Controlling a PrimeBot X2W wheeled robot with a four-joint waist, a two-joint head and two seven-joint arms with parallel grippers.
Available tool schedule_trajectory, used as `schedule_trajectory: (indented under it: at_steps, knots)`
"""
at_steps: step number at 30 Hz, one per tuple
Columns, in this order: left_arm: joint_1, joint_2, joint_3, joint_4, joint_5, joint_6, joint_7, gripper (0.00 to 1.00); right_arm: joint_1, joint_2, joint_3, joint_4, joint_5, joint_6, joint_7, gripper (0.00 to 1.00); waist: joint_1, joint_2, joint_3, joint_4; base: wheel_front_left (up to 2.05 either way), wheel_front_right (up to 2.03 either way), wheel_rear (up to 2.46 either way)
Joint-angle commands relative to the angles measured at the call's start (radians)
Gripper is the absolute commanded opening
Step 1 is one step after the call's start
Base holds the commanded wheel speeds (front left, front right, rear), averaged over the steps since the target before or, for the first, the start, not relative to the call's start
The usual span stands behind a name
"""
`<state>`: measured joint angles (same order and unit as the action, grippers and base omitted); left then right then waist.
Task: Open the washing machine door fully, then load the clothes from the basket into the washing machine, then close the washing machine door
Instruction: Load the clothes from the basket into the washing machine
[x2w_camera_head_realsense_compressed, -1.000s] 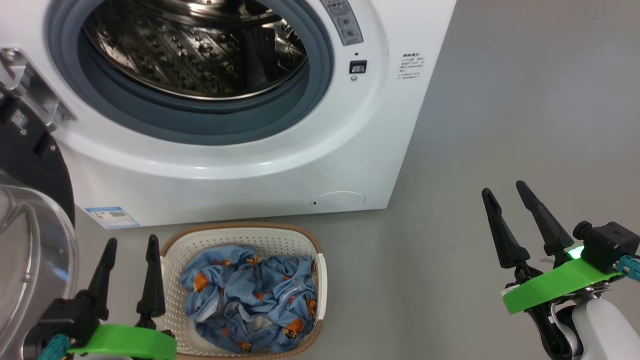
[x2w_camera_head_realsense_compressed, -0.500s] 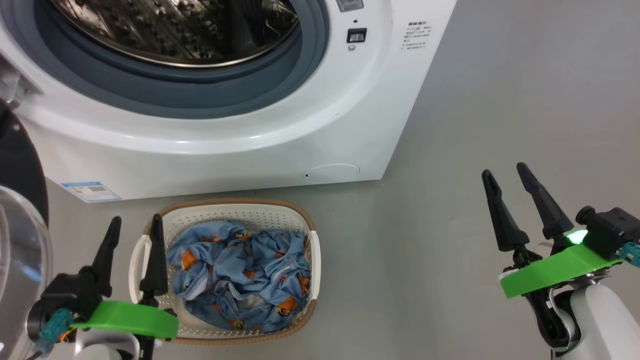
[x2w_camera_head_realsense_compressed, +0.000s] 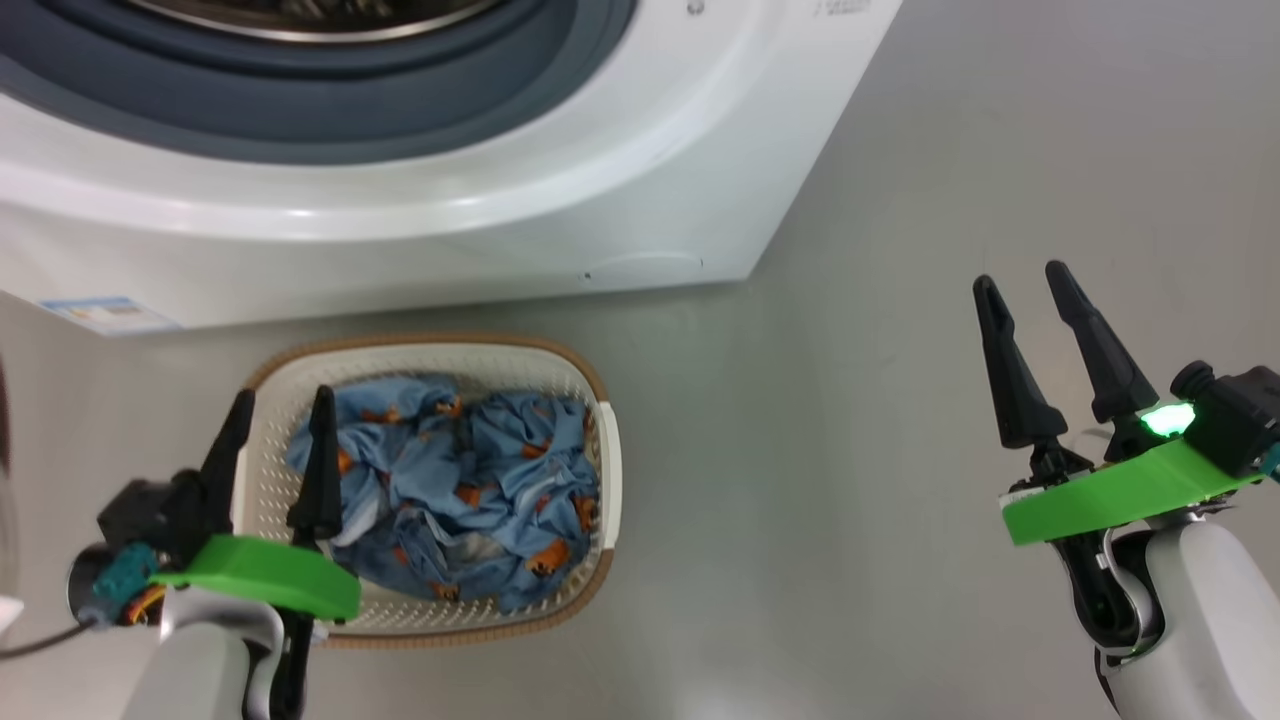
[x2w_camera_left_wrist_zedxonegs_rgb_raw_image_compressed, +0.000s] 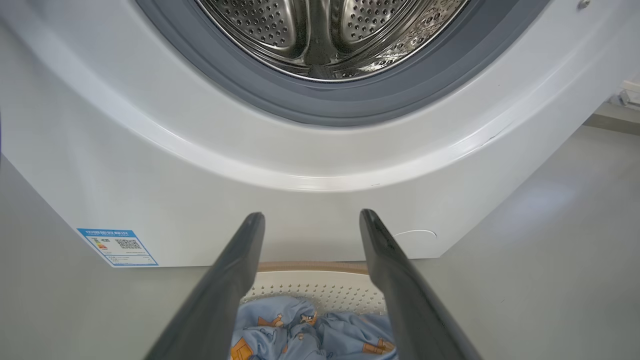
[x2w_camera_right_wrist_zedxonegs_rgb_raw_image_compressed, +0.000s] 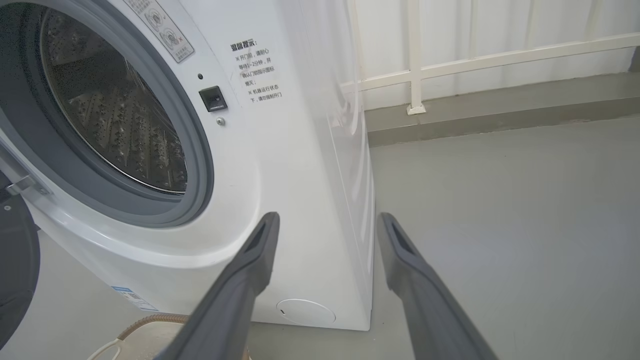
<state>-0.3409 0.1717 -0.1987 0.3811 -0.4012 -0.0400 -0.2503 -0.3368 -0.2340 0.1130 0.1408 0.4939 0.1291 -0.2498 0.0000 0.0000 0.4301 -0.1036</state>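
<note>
My left gripper (x2w_camera_head_realsense_compressed: 283, 393) sits at the lower left of the head view. Its two dark fingers (x2w_camera_head_realsense_compressed: 318, 470) are spread apart, point up the frame and grip nothing. My right gripper (x2w_camera_head_realsense_compressed: 1020, 276) sits at the lower right, jaws equally wide and empty, with the fingers leaning slightly leftward. A green collar (x2w_camera_head_realsense_compressed: 265, 588) wraps each wrist. A green lamp (x2w_camera_head_realsense_compressed: 1166, 419) glows on the right wrist. My pale forearms (x2w_camera_head_realsense_compressed: 1205, 610) enter from the bottom edge.
</note>
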Motion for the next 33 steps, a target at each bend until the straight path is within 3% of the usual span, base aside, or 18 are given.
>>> schedule_trajectory:
  at_steps: [1, 20, 33]
  knots:
    - [-0.026, 0.02, 0.029, -0.005, -0.006, -0.006, -0.001, 1.0, -0.008, -0.001, 0.011, -0.027, -0.009, 0.002, -0.012, 1.0, 0.0, 0.0, 0.047, -0.009, 0.0, 0.0, 0.0]
    - [-0.292, 0.035, -0.036, 0.383, -0.001, -0.073, -0.007, 1.0, -0.09, 0.032, 0.001, -0.063, -0.017, 0.002, -0.012, 1.0, 0.0, 0.0, 0.26, -0.052, 0.0, 0.0, 0.0]
    - [-0.456, 0.064, -0.07, 0.643, -0.039, -0.089, -0.006, 1.0, -0.122, 0.06, 0.001, -0.084, -0.019, 0.002, -0.012, 1.0, 0.0, 0.0, 0.376, -0.097, 0.0, 0.0, 0.0]
